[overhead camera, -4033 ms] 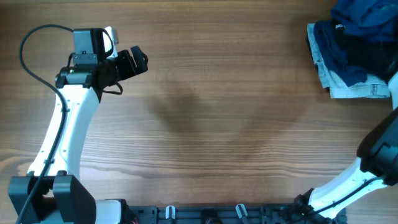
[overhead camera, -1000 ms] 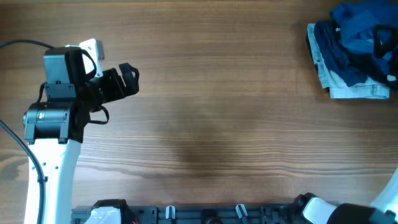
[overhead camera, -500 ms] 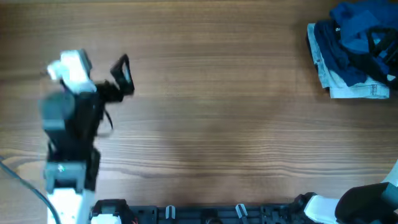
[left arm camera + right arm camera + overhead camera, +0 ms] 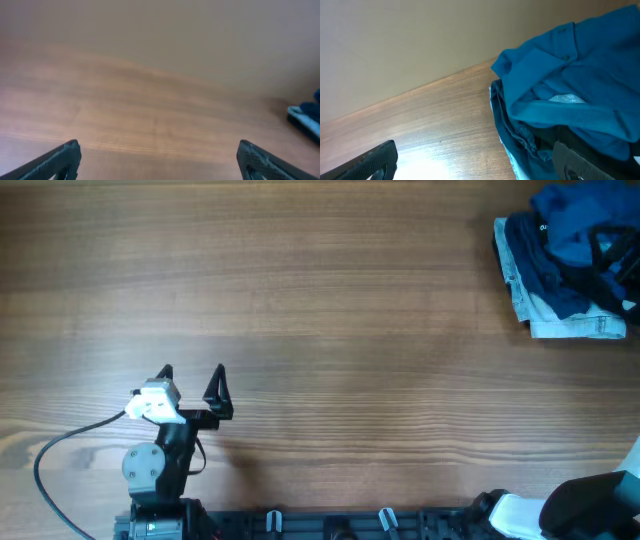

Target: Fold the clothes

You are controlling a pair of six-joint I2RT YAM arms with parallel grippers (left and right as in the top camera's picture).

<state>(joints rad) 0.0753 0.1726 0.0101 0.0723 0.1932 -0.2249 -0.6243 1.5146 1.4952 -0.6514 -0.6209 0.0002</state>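
Note:
The clothes, a wrinkly mid-blue garment (image 4: 580, 220), lie on top of a pile at the table's far right corner. In the right wrist view the blue garment (image 4: 580, 85) fills the right half. My right gripper (image 4: 612, 265) hovers over the pile, open and holding nothing (image 4: 475, 165); its right finger (image 4: 575, 162) is above the pile's dark fabric and its left finger (image 4: 375, 160) above bare wood. My left gripper (image 4: 192, 375) is open and holding nothing near the front left edge, far from the pile. In its wrist view the left gripper (image 4: 160, 162) faces bare table.
Under the blue garment lie a dark navy garment (image 4: 545, 270) and a pale denim piece (image 4: 565, 325). The pile (image 4: 306, 116) shows at the far right of the left wrist view. The wooden table (image 4: 330, 330) spreads between the arms. The right arm's base (image 4: 585, 508) sits at the front right.
My left arm has swung from the far left of the table back to the front edge, gripper still open. The right gripper stays over the pile.

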